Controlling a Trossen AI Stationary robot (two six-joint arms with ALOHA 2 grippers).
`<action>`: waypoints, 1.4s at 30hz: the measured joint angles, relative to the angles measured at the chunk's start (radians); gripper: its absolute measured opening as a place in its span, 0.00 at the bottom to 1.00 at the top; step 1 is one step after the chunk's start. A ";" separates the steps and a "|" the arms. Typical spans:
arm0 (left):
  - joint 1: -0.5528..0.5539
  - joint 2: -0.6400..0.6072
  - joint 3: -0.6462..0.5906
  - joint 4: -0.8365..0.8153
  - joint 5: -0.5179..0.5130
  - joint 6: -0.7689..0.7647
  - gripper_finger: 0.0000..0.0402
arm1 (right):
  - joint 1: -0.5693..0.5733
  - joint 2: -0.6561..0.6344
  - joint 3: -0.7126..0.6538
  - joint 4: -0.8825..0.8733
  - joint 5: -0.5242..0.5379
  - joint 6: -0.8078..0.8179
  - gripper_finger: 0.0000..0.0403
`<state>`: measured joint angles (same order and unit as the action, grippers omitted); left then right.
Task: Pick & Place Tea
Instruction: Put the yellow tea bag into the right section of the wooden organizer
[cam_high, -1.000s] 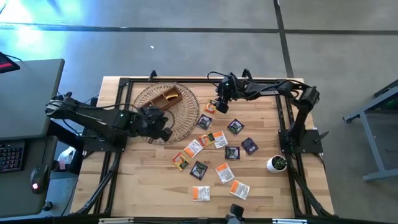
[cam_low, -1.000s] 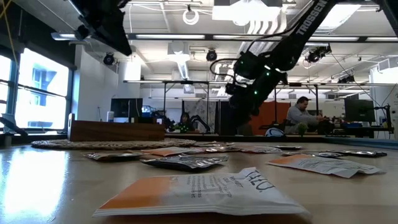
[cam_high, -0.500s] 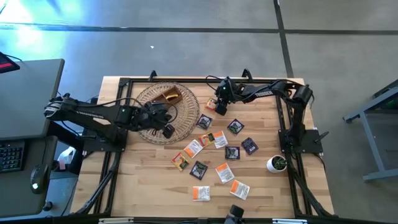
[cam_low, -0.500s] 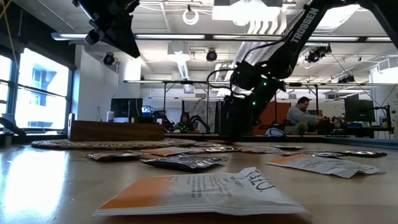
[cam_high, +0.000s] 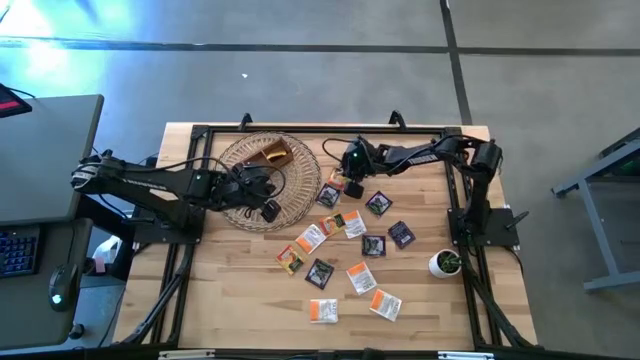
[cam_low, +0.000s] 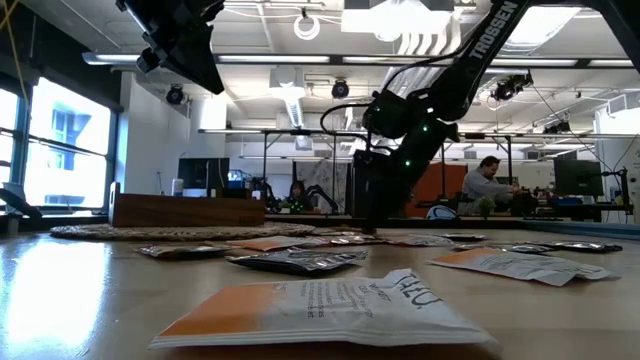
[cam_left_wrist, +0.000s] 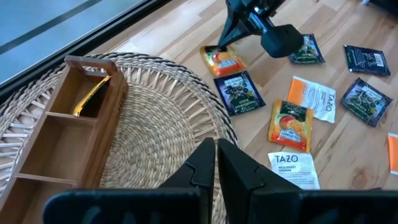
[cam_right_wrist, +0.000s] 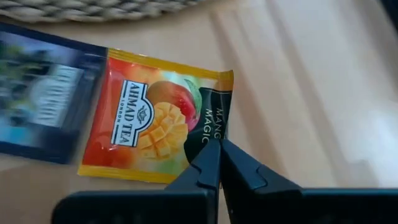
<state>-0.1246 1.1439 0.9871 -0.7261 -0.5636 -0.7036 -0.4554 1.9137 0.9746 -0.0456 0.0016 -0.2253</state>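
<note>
The pale wooden plank worktop (cam_high: 250, 300) carries a round woven wicker mat (cam_high: 268, 182) near its far edge, taken here as the landmark. On the mat lies a brown wooden divided box (cam_left_wrist: 68, 134) with a yellow sachet (cam_left_wrist: 92, 99) in one end compartment. The left gripper (cam_left_wrist: 216, 163) hovers over the mat's near rim with its fingers pressed together, holding nothing. The right gripper (cam_right_wrist: 216, 163) is down at the worktop just beside the mat's right rim, its fingers pinched together on the edge of an orange-and-yellow mango-print tea sachet (cam_right_wrist: 163, 118), which lies flat next to a dark blue sachet (cam_right_wrist: 43, 96). The other tea sachets (cam_high: 350, 260), white-and-orange and dark ones, lie scattered on the worktop to the right of and nearer than the mat. A small white pot with a plant (cam_high: 445, 263) stands well apart from the mat, beyond the sachets.
</note>
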 joint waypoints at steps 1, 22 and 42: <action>0.000 0.000 0.000 0.000 0.000 0.000 0.04 | 0.007 0.000 -0.001 -0.003 -0.006 0.011 0.03; 0.000 0.000 0.000 -0.002 0.009 -0.005 0.04 | 0.124 -0.171 -0.005 -0.007 -0.056 0.056 0.01; 0.000 0.000 0.000 0.000 0.034 -0.004 0.04 | 0.055 -0.134 -0.007 -0.098 -0.240 0.136 0.44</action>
<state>-0.1246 1.1442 0.9876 -0.7266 -0.5294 -0.7079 -0.4000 1.7792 0.9672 -0.1432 -0.2388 -0.0888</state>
